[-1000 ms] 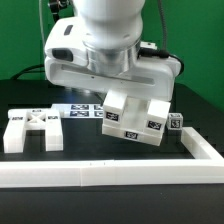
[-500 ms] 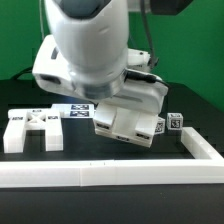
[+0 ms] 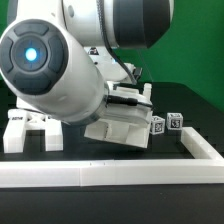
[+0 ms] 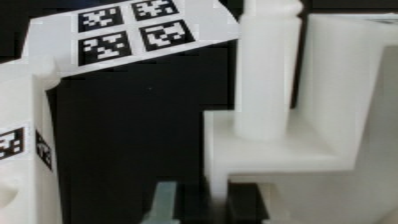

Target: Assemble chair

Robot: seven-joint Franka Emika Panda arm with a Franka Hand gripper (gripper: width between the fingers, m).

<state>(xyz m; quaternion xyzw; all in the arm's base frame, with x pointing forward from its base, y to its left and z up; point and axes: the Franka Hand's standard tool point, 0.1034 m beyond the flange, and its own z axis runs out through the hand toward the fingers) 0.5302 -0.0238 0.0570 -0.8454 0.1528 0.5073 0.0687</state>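
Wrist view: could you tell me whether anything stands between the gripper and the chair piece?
Nothing visible does. The gripper appears shut on a thin wall of the chair piece, with only that white plastic in its grip. In the exterior view the arm hides the grip.

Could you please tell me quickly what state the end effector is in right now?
End effector: closed, holding the chair part.
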